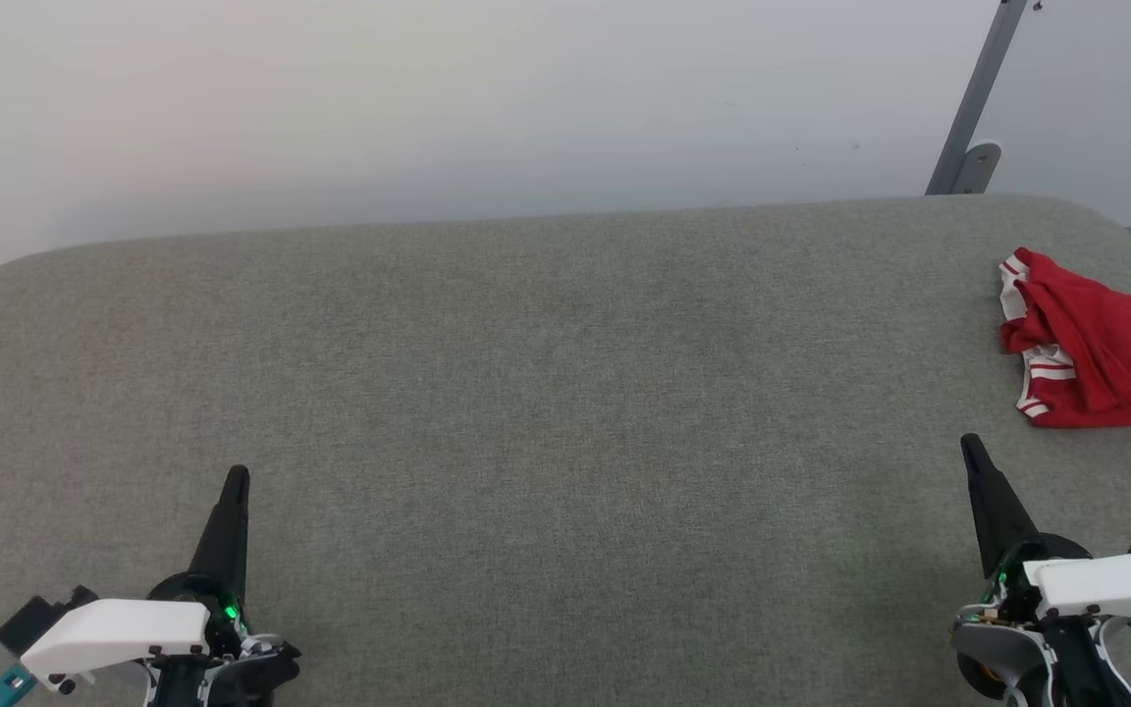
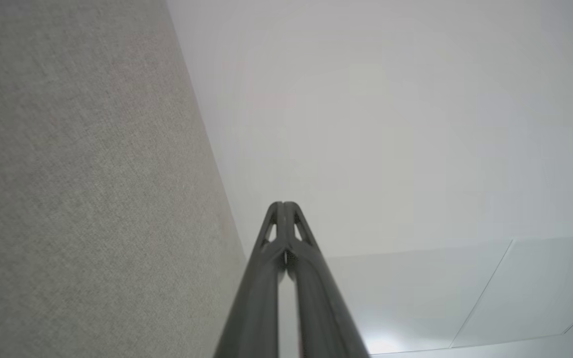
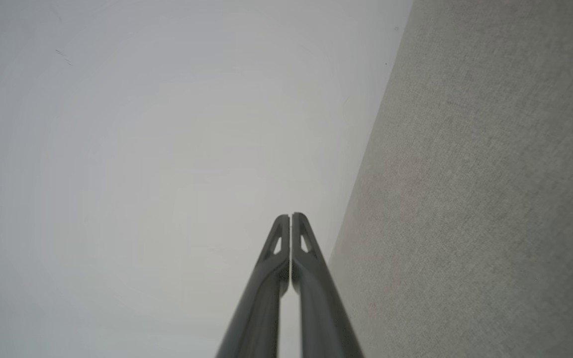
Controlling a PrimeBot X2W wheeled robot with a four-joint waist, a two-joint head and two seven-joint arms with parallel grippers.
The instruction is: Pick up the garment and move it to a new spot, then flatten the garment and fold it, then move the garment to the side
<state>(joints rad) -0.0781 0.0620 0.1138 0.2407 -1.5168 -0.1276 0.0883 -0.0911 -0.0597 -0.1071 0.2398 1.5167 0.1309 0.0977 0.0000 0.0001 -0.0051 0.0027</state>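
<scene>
The garment (image 1: 1105, 349) is a crumpled red shirt with white striped trim, lying at the far right of the grey felt table (image 1: 546, 393) and cut off by the right edge of the head view. My right gripper (image 1: 971, 447) is shut and empty, low at the right, its tips a short way in front of and left of the garment. My left gripper (image 1: 237, 476) is shut and empty at the lower left, far from the garment. Both wrist views show the fingers pressed together, left gripper (image 2: 283, 205) and right gripper (image 3: 291, 216), with nothing between them.
The table's rounded far edge (image 1: 526, 221) borders a pale wall. A grey metal post (image 1: 973, 98) rises beyond the far right corner. In the wrist views the table surface (image 2: 67, 199) (image 3: 490, 199) runs along one side.
</scene>
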